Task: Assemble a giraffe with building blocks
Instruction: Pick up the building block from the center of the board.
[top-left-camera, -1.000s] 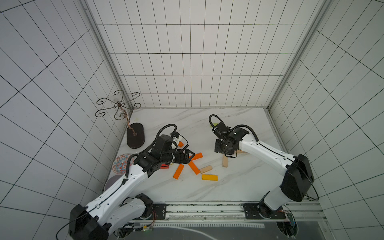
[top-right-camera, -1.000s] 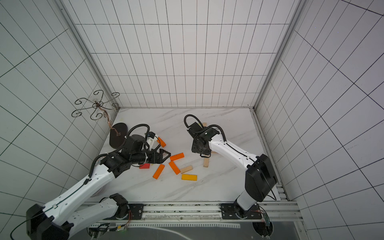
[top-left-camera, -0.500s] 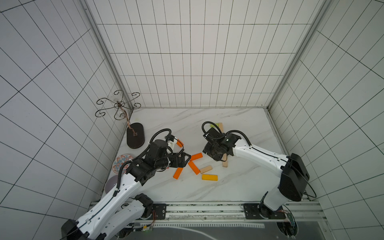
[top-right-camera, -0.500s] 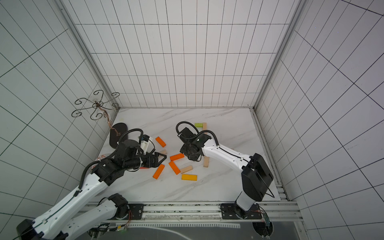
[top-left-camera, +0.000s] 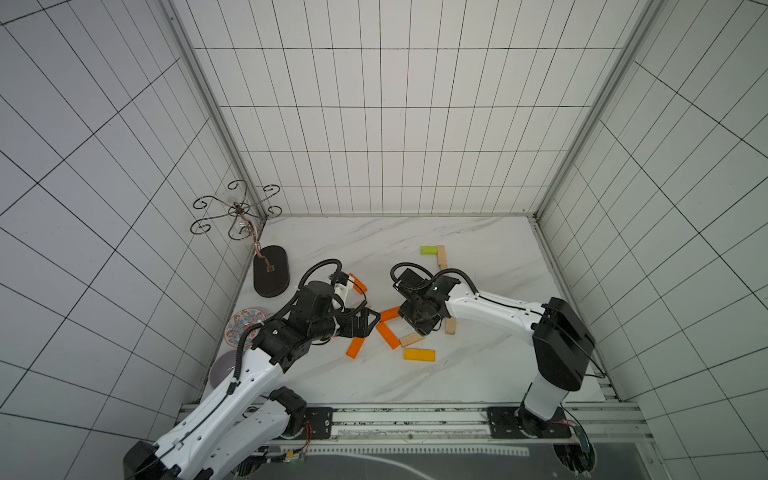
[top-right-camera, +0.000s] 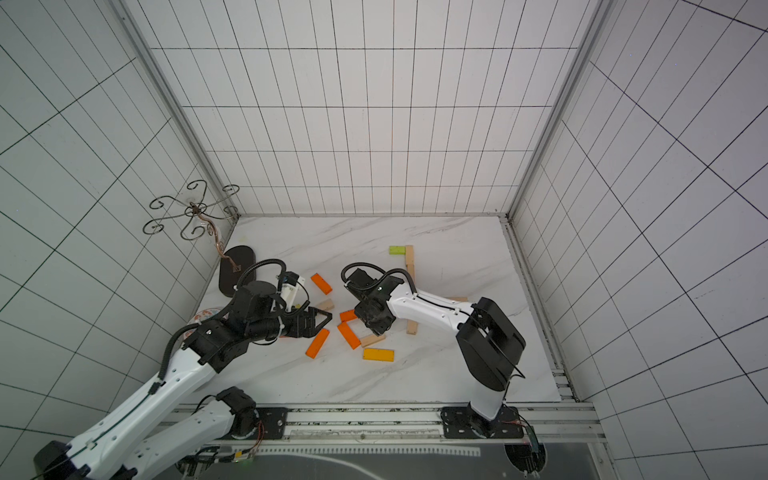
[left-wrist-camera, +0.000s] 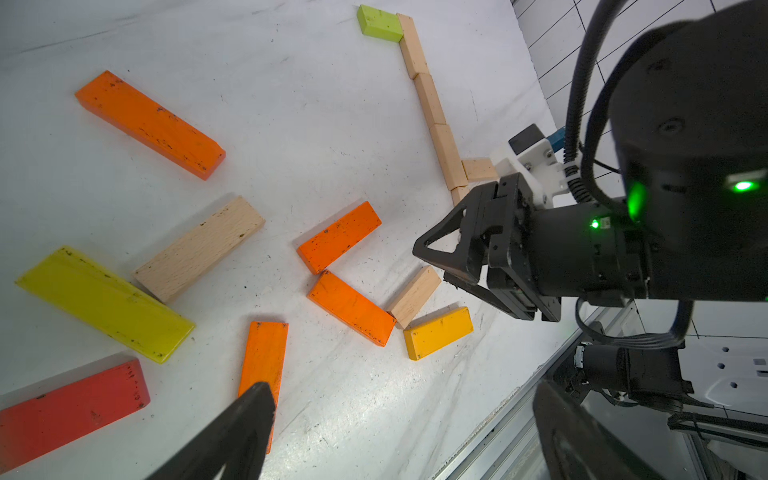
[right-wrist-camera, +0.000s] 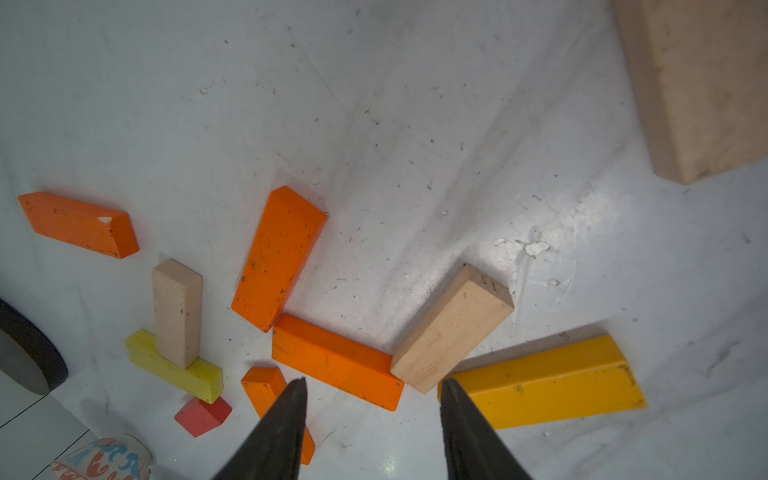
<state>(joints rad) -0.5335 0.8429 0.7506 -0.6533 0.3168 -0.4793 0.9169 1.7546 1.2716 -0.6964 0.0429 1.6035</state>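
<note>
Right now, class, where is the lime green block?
In both top views the lime green block lies far back, right of centre, touching the pale wooden row.

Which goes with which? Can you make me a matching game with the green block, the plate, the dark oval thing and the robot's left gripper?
Things:
1. lime green block
2. plate
3. dark oval base
4. left gripper

Clues:
A. open wide, holding nothing
B. blue and red pattern
C. at the far end of the pale wooden row
D. carries the curly wire stand

Pairs: 1-C, 2-B, 3-D, 4-A
</note>
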